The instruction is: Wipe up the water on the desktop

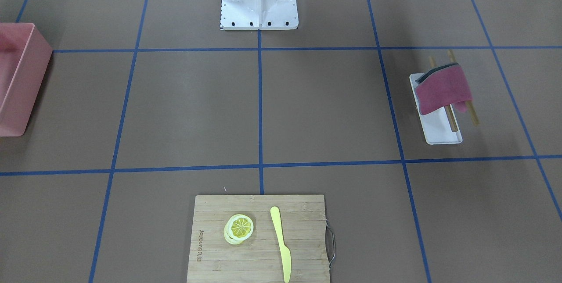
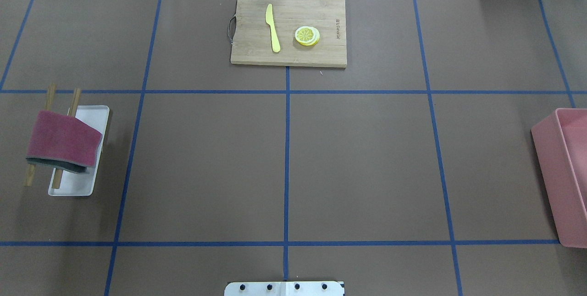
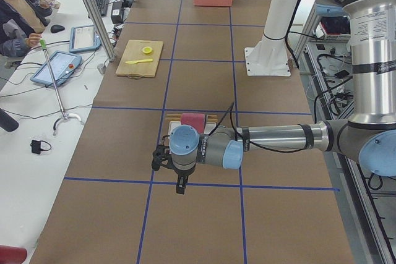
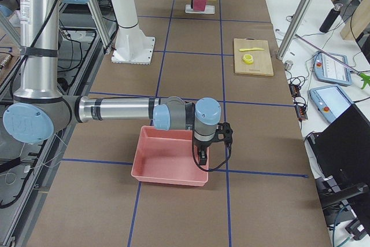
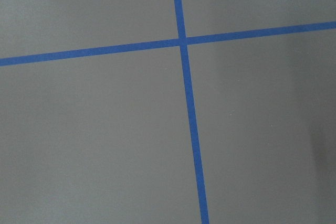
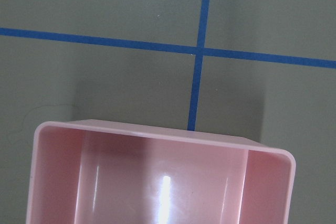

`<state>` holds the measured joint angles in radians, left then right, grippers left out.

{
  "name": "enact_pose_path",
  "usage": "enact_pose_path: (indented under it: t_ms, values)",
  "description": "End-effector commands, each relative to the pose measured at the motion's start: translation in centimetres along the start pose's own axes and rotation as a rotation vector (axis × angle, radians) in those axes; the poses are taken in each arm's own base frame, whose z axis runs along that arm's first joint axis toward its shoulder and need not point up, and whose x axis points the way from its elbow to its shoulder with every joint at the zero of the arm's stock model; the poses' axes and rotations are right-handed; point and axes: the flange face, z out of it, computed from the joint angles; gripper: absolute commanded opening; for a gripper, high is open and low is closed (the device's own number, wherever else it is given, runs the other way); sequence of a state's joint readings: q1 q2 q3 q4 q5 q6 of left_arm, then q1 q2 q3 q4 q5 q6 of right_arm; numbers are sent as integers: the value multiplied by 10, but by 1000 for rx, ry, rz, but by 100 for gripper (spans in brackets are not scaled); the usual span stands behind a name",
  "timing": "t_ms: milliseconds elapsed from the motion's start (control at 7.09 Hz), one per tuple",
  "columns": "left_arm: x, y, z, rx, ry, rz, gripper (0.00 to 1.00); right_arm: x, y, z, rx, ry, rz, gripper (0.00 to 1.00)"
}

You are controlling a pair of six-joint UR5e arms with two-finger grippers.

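Observation:
The desktop (image 2: pixel 367 158) is a flat brown surface split by blue tape lines; I cannot make out water on it. A dark red cloth (image 2: pixel 62 140) hangs over a wooden rack on a white tray (image 2: pixel 91 121) at my left. My left gripper (image 3: pixel 180 188) shows only in the exterior left view. It points down above the desktop, just on the near side of the cloth (image 3: pixel 192 120); I cannot tell if it is open. My right gripper (image 4: pixel 202 159) shows only in the exterior right view, over the pink bin (image 4: pixel 170 160); I cannot tell its state. Neither wrist view shows fingers.
A bamboo cutting board (image 2: pixel 288 30) at the far middle carries a yellow knife (image 2: pixel 273 27) and lemon slices (image 2: pixel 307 36). The pink bin (image 2: pixel 566 176) stands at the right edge. The white robot base (image 1: pixel 259 2) is at the near middle. An operator sits beyond the table's far side.

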<state>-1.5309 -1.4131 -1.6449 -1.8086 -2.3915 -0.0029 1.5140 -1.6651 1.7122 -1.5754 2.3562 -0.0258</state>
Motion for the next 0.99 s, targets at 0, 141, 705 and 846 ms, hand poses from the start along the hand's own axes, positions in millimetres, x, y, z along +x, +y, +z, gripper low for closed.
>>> enact_pose_path:
  t_ms: [0,141,705,846]
  values:
    - [2,-2,-1,7,2,2,98,0,0,0,-1,0,1,100]
    - [4,-4,-4,13,3,9,98,1,1,1,-2,0,5,100]
    - [11,-8,-9,68,5,69,98,2,2,2,-3,-5,10,100]
    - [10,-5,-8,72,5,74,98,1,3,2,-2,-5,9,100]
